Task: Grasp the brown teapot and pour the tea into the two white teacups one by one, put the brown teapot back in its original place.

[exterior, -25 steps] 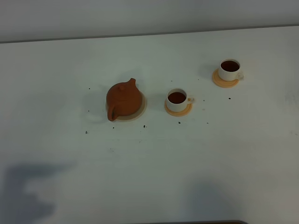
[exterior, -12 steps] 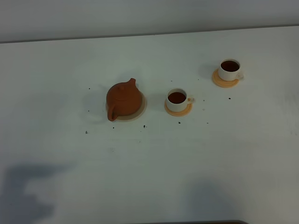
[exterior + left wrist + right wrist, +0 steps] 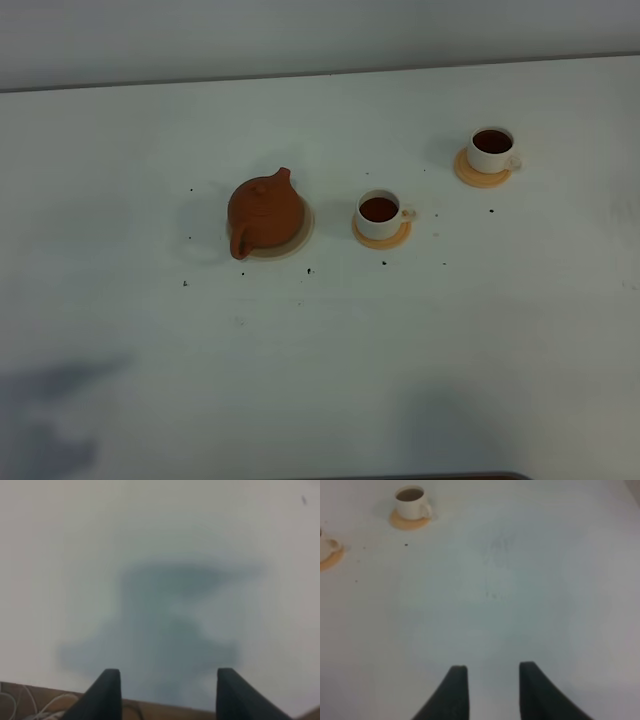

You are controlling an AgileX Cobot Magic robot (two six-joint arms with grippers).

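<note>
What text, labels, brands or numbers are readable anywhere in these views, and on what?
None readable in any view.
Brown teapot: plain clay, no marking visible.
Two white teacups: plain white, no print visible.
Coasters and table: only dark specks, no writing.
Left gripper, right gripper: plain dark fingers, no labels.

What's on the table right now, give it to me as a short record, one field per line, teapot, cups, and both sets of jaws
teapot: brown teapot upright on the pale beige coaster, lid on, nothing gripping it
near cup: white teacup on an orange-tan coaster, dark tea inside
far cup: second white teacup on its own orange-tan coaster, dark tea inside
table: white table with a few dark specks
left gripper: jaws apart, holding nothing, over bare table
right gripper: jaws apart, holding nothing
task state: looks finished
</note>
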